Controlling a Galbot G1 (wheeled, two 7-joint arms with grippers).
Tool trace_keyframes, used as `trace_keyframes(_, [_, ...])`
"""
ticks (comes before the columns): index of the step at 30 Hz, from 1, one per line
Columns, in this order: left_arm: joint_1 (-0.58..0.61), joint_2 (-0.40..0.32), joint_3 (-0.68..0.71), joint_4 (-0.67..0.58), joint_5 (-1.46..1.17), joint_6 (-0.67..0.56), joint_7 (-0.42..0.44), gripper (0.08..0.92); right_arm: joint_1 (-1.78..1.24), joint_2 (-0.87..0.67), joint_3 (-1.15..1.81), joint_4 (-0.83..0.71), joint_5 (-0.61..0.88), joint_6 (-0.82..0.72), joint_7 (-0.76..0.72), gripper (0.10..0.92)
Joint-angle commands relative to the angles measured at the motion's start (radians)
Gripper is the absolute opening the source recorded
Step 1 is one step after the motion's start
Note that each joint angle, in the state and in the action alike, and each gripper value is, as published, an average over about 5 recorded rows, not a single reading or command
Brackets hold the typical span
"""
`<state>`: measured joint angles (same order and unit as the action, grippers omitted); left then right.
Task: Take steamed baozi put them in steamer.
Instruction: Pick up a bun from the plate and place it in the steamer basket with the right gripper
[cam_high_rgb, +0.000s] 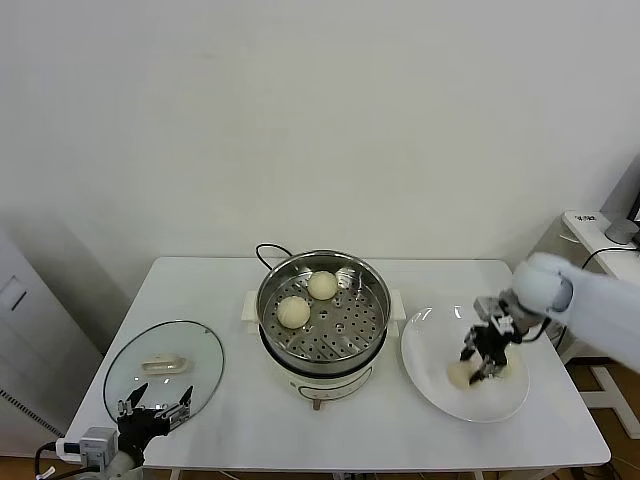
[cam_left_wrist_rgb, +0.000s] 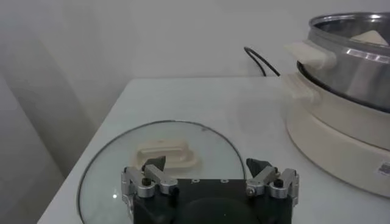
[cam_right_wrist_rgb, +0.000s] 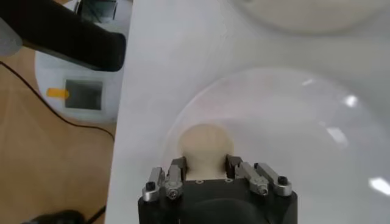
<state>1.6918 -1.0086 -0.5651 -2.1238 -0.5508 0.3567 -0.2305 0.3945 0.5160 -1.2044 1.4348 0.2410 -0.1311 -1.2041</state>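
While two buns already lie on the perforated floor of the steamer — one toward the back, one toward the robot's left side — the right gripper is shown rising over the white plate, which stands just beside the pot on the robot's right. In the right wrist view its fingers are seen drawn in against both sides of a bun near the plate's outer edge, so the gripper is judged to be closed on that bun, apparently already lifting it. A second pale bun on the plate appears in the head view to lie just beside the gripper, though it is largely hidden by the fingers. The plate is set close to the steamer so that each carry is short, and the pot is left uncovered to receive the buns: the glass lid rests flat on the table well to the robot's left, handle upward. The left gripper is parked over the near edge of that lid with its jaws spread wide and nothing between them — clear of the working arm's path. The present move is judged to call for a straight lift before any travel toward the rim.
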Motion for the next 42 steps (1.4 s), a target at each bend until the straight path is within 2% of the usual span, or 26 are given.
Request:
trace_keyframes(1, [-0.001,0.005,0.001,0.005,-0.005,0.001,-0.001,0.823,0.392,0.132,-0.095,-0.033,0.121,0.108,-0.069,0.424])
trace_keyframes(4, [-0.007,0.007,0.004,0.006,-0.006,0.001,-0.001,0.823,0.384,0.212,-0.031,-0.068,0.142,0.165,-0.08,0.424])
trace_keyframes(10, [-0.014,0.009,0.009,0.007,-0.007,0.004,-0.002,0.823,0.304,0.365,0.083,-0.172,0.152,0.391,-0.096,0.424])
trace_keyframes(19, [-0.02,0.01,0.012,0.007,-0.01,0.005,-0.004,0.823,0.206,0.51,0.115,-0.168,0.087,0.629,-0.093,0.424])
trace_keyframes(30, [-0.023,0.009,0.013,0.006,-0.01,0.006,-0.004,0.823,0.12,0.584,0.116,-0.059,-0.103,0.834,-0.097,0.424])
trace_keyframes(42, [-0.021,0.009,0.014,0.006,-0.01,0.005,-0.004,0.823,0.017,0.583,0.145,-0.009,-0.277,0.968,-0.111,0.432])
